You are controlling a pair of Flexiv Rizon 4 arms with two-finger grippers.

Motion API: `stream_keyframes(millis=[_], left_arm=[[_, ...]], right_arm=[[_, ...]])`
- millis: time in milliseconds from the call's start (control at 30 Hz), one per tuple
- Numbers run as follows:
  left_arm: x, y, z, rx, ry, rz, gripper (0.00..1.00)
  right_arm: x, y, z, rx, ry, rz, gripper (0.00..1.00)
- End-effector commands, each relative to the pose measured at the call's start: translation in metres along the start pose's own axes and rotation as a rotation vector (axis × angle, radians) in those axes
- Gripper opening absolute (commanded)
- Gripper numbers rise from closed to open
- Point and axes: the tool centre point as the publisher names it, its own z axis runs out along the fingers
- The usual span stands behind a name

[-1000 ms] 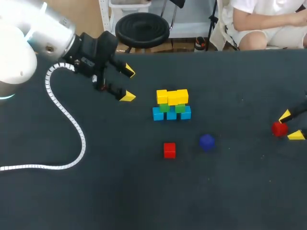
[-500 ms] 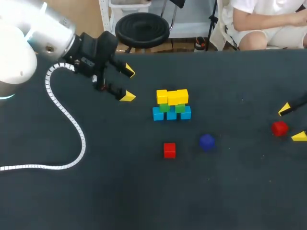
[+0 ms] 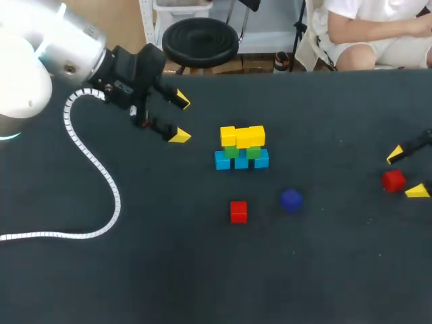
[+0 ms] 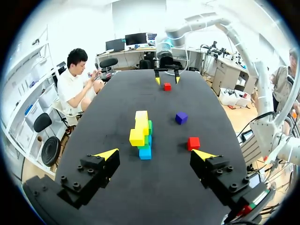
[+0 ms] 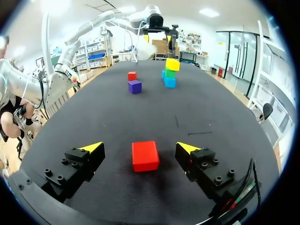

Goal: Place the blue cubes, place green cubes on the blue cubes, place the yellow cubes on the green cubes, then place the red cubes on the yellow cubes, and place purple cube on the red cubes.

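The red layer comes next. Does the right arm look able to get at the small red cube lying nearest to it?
Likely yes. The right end effector is open, the small red cube sits untouched between its yellow tips, and nothing else stands near it.

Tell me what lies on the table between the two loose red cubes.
The purple cube lies between them, nearer the middle red cube than the right red cube, which sits between the right gripper's open fingers. The head view shows this.
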Motion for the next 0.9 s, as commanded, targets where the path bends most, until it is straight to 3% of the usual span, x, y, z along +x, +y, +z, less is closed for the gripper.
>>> stream_keyframes(millis=[33,267,300,333,400,533,700,900], left_arm=[[0.001,0.001,0.0,0.002,-0.001,0.002,1.0],[0.001,0.001,0.0,0.002,-0.001,0.002,1.0],[0.001,0.001,0.0,0.002,-0.001,0.002,1.0],[0.001,0.001,0.0,0.002,-0.001,0.002,1.0],[0.001,0.001,0.0,0.002,-0.001,0.002,1.0],[0.001,0.001,0.0,0.002,-0.001,0.002,1.0],[0.001,0.001,0.0,0.002,-0.001,0.002,1.0],[0.001,0.001,0.0,0.002,-0.001,0.002,1.0]], right_arm=[[0.006,-0.01,0.003,-0.026,-0.01,0.008,1.0],[0.007,-0.008,0.005,-0.028,-0.02,0.012,0.97],[0.008,-0.008,0.006,-0.029,-0.021,0.012,0.81],[0.008,-0.007,0.007,-0.035,-0.02,0.017,0.46],[0.009,-0.007,0.009,-0.041,-0.025,0.023,0.39],[0.008,-0.007,0.01,-0.044,-0.024,0.017,0.36],[0.002,-0.007,0.006,-0.014,-0.01,0.003,0.0],[-0.011,-0.005,0.002,0.018,-0.003,0.004,0.0]])
